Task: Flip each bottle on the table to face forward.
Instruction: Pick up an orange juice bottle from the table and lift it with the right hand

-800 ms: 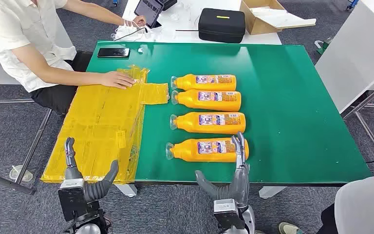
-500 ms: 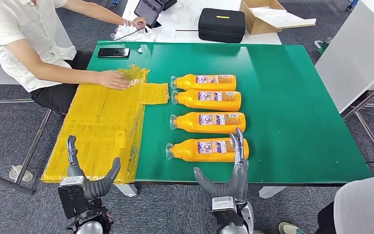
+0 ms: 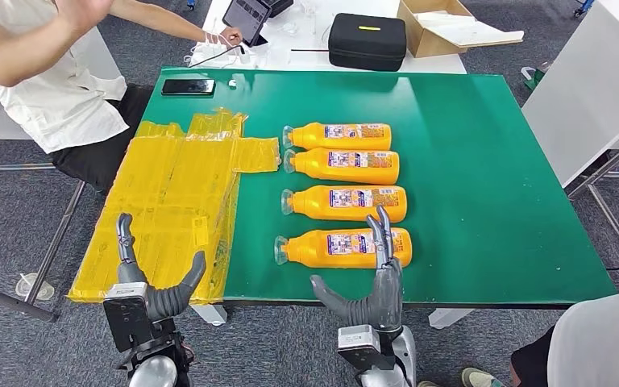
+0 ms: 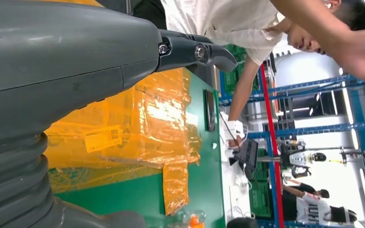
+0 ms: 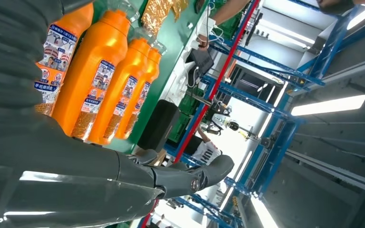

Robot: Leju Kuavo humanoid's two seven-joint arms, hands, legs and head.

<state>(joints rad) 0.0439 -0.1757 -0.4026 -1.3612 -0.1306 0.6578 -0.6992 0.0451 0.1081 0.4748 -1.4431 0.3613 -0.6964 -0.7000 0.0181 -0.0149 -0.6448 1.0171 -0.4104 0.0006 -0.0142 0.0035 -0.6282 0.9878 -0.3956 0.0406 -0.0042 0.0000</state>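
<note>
Several orange bottles lie side by side on the green table (image 3: 483, 185), caps pointing left and labels up. The nearest bottle (image 3: 334, 247) is by the front edge, with others (image 3: 346, 202) (image 3: 342, 164) behind it. My right hand (image 3: 371, 282) is at the front edge, fingers spread and upright in front of the nearest bottle's base end; whether it touches I cannot tell. The right wrist view has the bottles (image 5: 95, 80) close beside that hand. My left hand (image 3: 149, 282) is open and holds nothing, over the near part of the yellow plastic sheet (image 3: 169, 201).
A person (image 3: 48, 72) sits at the far left with an arm raised. A black phone (image 3: 187, 86) lies at the table's far left corner. Behind, a white table carries a black case (image 3: 367, 40) and a cardboard box (image 3: 443, 28). The green table's right half is bare.
The person's hand has lifted off the yellow sheet. My right hand has drifted slightly left along the nearest bottle's base end. My left hand has risen a little.
</note>
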